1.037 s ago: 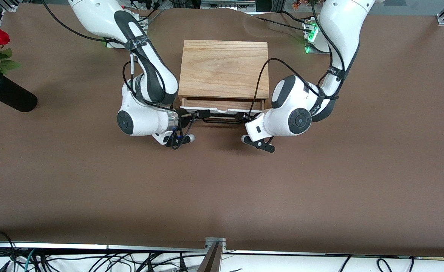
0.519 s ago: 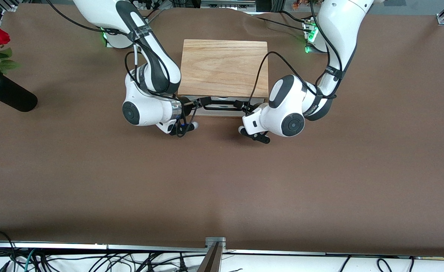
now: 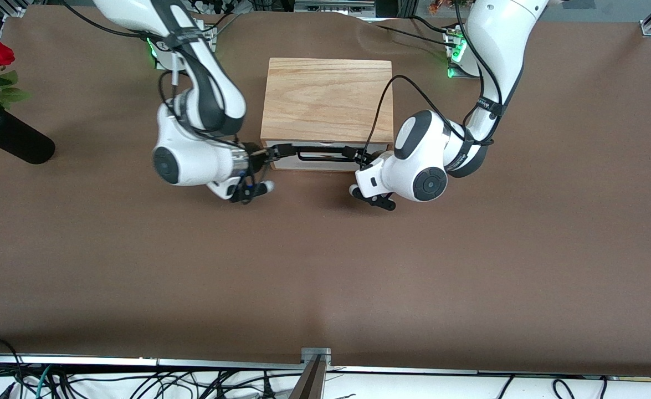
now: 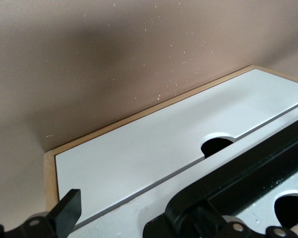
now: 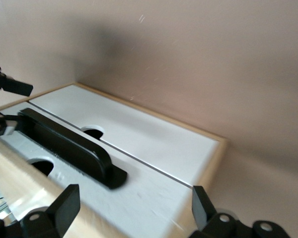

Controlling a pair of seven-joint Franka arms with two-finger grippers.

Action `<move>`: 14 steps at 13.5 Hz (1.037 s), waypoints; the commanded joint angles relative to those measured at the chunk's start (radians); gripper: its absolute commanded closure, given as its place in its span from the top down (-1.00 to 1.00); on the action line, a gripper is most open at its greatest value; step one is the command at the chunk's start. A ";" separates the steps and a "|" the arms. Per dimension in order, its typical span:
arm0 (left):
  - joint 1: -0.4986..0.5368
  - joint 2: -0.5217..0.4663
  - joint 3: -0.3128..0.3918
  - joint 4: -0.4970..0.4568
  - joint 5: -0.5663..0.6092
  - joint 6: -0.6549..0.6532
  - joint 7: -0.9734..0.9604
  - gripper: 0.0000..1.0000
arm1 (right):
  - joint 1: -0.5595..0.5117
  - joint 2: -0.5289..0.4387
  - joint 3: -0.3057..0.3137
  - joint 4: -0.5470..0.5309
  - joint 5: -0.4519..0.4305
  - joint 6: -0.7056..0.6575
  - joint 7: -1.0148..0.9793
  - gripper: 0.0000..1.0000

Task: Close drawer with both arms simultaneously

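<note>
The drawer (image 3: pixel 325 162) sits pushed into the light-wood box (image 3: pixel 328 100), its white front flush with the box and its black bar handle (image 3: pixel 325 153) facing the front camera. My left gripper (image 3: pixel 353 153) is open at the handle's end toward the left arm; in the left wrist view (image 4: pixel 134 221) the handle (image 4: pixel 248 178) lies against one finger. My right gripper (image 3: pixel 272 152) is open and empty beside the handle's other end. In the right wrist view (image 5: pixel 134 204) the handle (image 5: pixel 69 144) lies just past the fingertips (image 5: pixel 64 203), over the white front (image 5: pixel 154 193).
A black vase with red roses (image 3: pixel 12 138) lies at the right arm's end of the table. A second white panel (image 4: pixel 154 144) with a half-round notch sits under the drawer front. Brown table surface (image 3: pixel 325 266) stretches toward the front camera.
The drawer went from partly open to pushed in flush with the box. Both grippers moved with it toward the box. The right arm then drew away toward its own end of the table.
</note>
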 commanded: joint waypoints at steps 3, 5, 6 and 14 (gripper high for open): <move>0.035 -0.024 -0.012 0.125 -0.053 -0.235 0.013 1.00 | -0.008 -0.017 -0.184 0.187 -0.187 -0.209 0.001 1.00; 0.023 -0.006 -0.010 0.117 -0.053 -0.231 0.021 1.00 | -0.008 -0.035 -0.230 0.227 -0.255 -0.208 0.001 1.00; 0.023 -0.001 -0.010 0.123 -0.059 -0.228 0.015 1.00 | -0.008 -0.036 -0.250 0.247 -0.289 -0.208 0.001 1.00; 0.147 -0.111 0.027 0.309 0.214 -0.237 0.029 1.00 | -0.013 -0.057 -0.309 0.347 -0.472 -0.228 -0.006 1.00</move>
